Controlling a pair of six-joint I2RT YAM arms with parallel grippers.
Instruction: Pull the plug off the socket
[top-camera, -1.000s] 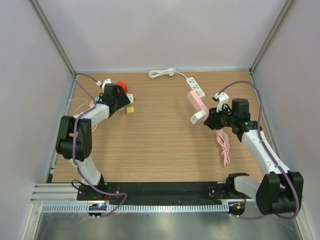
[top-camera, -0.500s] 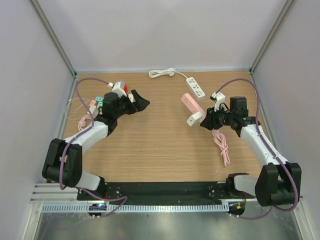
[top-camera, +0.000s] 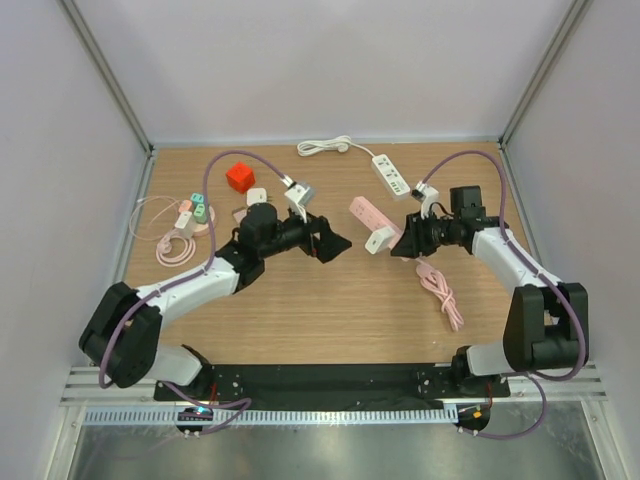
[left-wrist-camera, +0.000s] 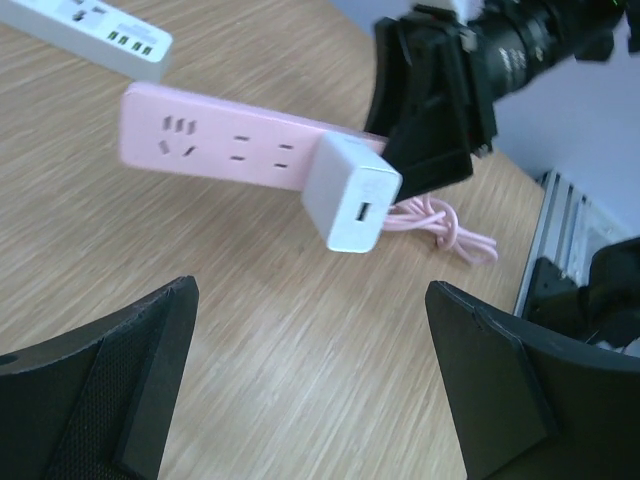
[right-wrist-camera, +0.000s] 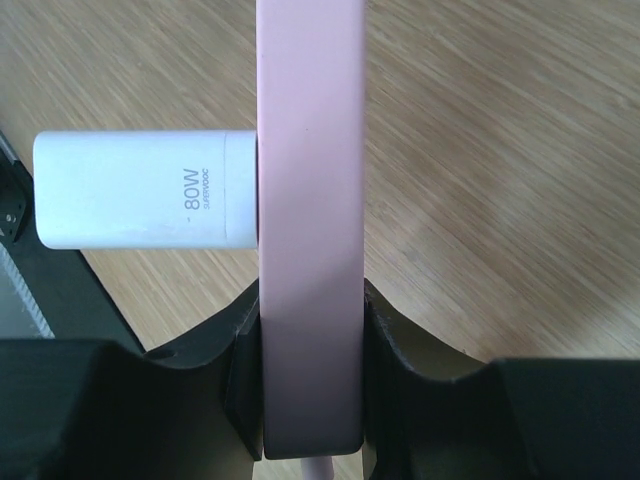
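The top camera hangs above and behind my bases, looking down and forward over the whole wooden surface (top-camera: 300, 310). Both my arms are in it, the left one on the left. My left wrist camera rides high, facing nearly level across the surface between the two dark jaws of my left gripper (left-wrist-camera: 310, 320). It is near enough for the pink power strip (left-wrist-camera: 220, 150) and its white plug (left-wrist-camera: 352, 195) to fill the middle. My right wrist camera sits very close, looking along the strip's side edge from my right gripper (right-wrist-camera: 310, 380) down onto the wood. All three views share strip and plug.
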